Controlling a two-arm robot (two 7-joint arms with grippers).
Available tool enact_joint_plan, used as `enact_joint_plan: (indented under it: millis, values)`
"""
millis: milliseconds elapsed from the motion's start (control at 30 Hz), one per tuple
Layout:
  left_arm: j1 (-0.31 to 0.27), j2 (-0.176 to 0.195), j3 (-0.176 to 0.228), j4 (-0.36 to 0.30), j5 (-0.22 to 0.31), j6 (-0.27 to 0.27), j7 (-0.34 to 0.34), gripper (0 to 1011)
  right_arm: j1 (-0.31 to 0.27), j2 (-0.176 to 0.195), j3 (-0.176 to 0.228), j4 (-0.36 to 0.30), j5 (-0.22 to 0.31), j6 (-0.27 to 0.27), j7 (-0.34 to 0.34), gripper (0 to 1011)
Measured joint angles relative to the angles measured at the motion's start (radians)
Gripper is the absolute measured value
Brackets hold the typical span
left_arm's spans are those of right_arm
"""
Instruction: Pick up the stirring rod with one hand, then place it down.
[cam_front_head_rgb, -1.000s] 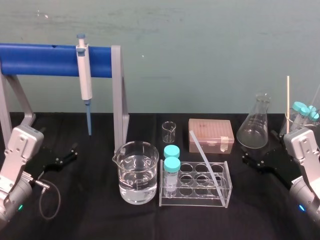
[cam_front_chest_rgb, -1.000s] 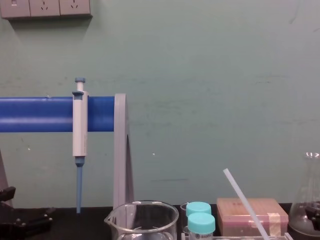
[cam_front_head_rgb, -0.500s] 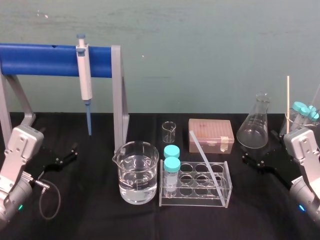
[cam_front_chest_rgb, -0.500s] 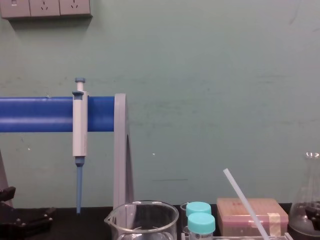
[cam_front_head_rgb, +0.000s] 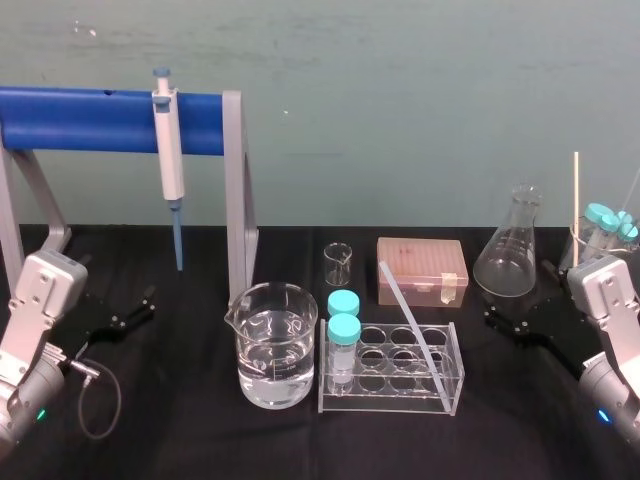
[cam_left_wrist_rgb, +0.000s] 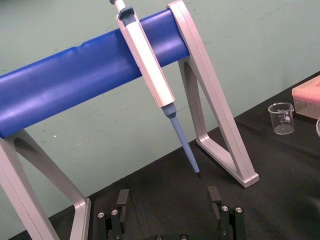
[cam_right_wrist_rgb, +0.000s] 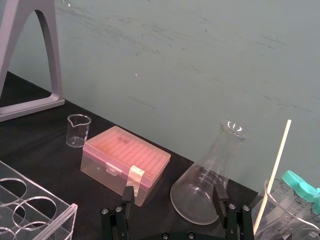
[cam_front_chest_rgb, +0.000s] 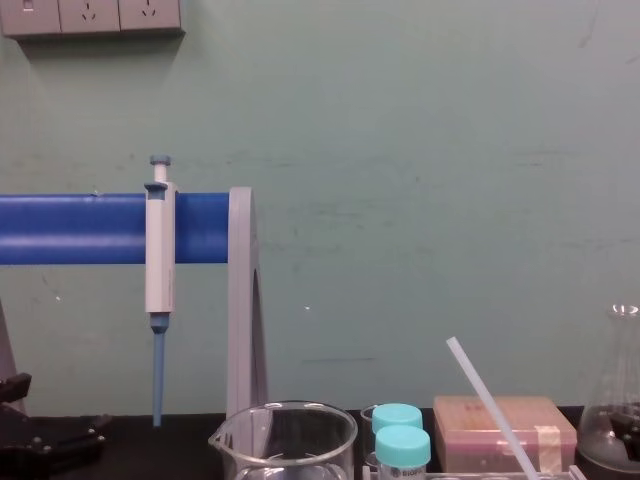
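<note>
Nothing started: the rod waits in the rack and both grippers are empty.

At the far left, the left gripper (cam_left_wrist_rgb: 169, 196) sits low over the black table, fingers apart and holding nothing, in front of the blue-barred stand (cam_front_head_rgb: 90, 120) where the pipette (cam_front_head_rgb: 171, 165) hangs. Past the beaker of water (cam_front_head_rgb: 276, 345), the stirring rod (cam_front_head_rgb: 410, 325) leans in the clear test-tube rack (cam_front_head_rgb: 385, 398), its lower end down in a front right well and its upper end slanting up and out toward the robot's left, touched by neither gripper. At the far right, the right gripper (cam_right_wrist_rgb: 174, 194) rests low beside the conical flask (cam_front_head_rgb: 508, 250), jaws spread and empty. By my reading the whole task remains: reach, grasp, lift, then set down. The right gripper looks the nearer one.
</note>
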Motion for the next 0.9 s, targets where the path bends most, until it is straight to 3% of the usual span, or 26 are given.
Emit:
enact_joint_plan:
  millis: [633,867,900]
  values:
    - [0.0,0.0,0.0,0.0,0.0,0.0,0.0,1000,0.0,-0.004,0.012,0.001,0.014,-0.003,0.011,1000]
    - [0.0,0.0,0.0,0.0,0.0,0.0,0.0,1000,-0.042,0.002,0.087,-0.075,0.174,0.019,0.13,1002]
    - [0.0,0.0,0.0,0.0,0.0,0.0,0.0,1000,-0.056,0.011,0.105,-0.109,0.225,0.042,0.168,1000]
